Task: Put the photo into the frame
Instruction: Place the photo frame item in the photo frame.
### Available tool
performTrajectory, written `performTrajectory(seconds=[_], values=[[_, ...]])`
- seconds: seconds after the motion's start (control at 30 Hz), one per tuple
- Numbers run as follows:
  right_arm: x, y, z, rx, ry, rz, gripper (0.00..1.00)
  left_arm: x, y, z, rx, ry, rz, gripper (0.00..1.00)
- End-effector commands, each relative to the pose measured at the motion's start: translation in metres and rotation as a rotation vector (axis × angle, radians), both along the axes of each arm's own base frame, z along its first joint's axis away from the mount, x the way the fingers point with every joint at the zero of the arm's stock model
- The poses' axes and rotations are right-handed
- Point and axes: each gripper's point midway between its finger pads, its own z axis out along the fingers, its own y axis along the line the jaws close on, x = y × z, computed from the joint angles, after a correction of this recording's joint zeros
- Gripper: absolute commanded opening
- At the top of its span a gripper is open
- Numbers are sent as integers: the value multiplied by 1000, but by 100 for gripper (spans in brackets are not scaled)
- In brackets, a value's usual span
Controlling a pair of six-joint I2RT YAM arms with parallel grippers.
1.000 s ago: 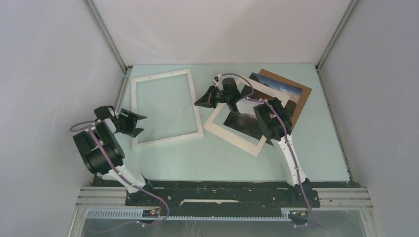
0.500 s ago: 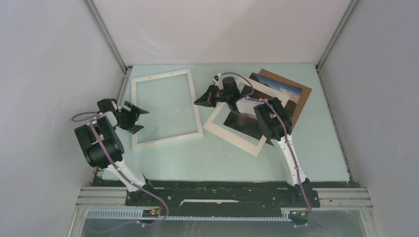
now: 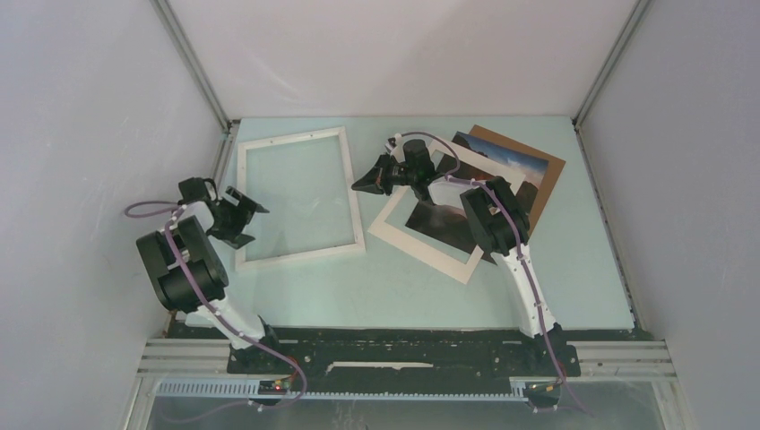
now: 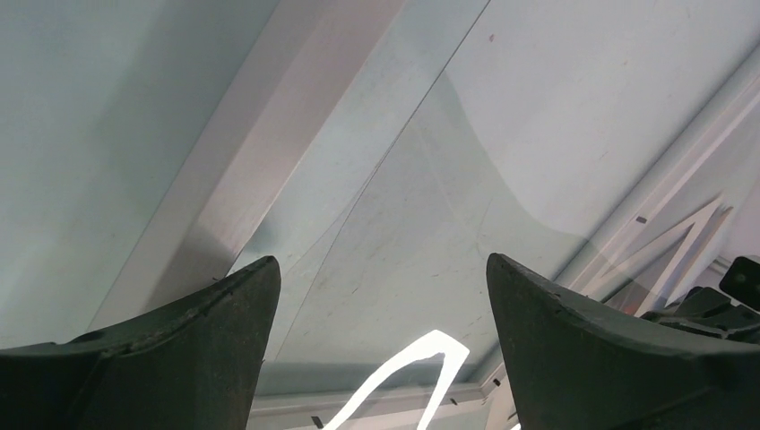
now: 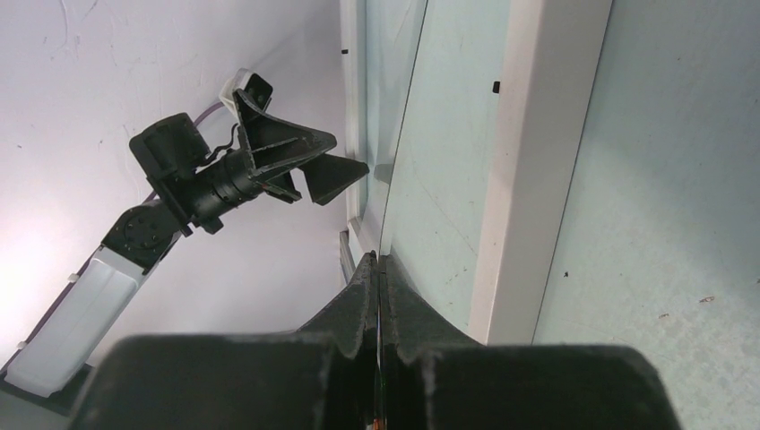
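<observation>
The photo [image 3: 444, 226] lies right of centre, partly on a brown backing board [image 3: 548, 176]. The frame [image 3: 291, 135] lies just left of it, a narrow strip of table [image 3: 403, 287] between them. The right gripper [image 3: 358, 186] is pinched onto the glass pane [image 3: 300, 193] at the frame's right edge. The left gripper [image 3: 254, 221] gapes wide over the frame's left edge.

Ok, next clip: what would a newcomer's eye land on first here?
The large white frame lies flat left of centre. The left gripper is spread wide at its left rail and the right gripper is shut at its right rail. To the right, the dark photo in its white border lies askew over a brown backing board, partly hidden by the right arm.
</observation>
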Motion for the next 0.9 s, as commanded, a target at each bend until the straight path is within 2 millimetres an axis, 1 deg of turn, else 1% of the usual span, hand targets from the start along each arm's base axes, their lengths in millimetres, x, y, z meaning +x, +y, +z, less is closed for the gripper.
performTrajectory(seconds=[0.0,0.17,0.27,0.33,0.4,0.5,0.57,0.63,0.7,0.87], values=[[5,3,27,47,-59,18,0,-15,-11,-12,-24,68,-37,95],[5,4,29,51,-61,18,0,-22,-29,-14,-39,120,-117,96],[5,6,29,52,-59,17,0,-23,-39,-18,-105,126,-143,94],[4,7,29,54,-57,20,0,-22,-42,-17,-133,119,-145,92],[3,8,29,51,-59,23,0,-18,-41,-7,-137,77,-134,92],[2,8,28,47,-58,26,0,-7,-44,17,-182,-43,-118,89],[2,8,29,47,-59,26,0,2,-45,34,-212,-132,-115,85],[2,8,30,49,-62,26,0,5,-47,45,-250,-184,-92,82],[2,8,32,50,-65,28,0,6,-49,50,-263,-212,-82,79],[2,7,32,48,-65,25,0,5,-51,51,-284,-231,-51,74]])
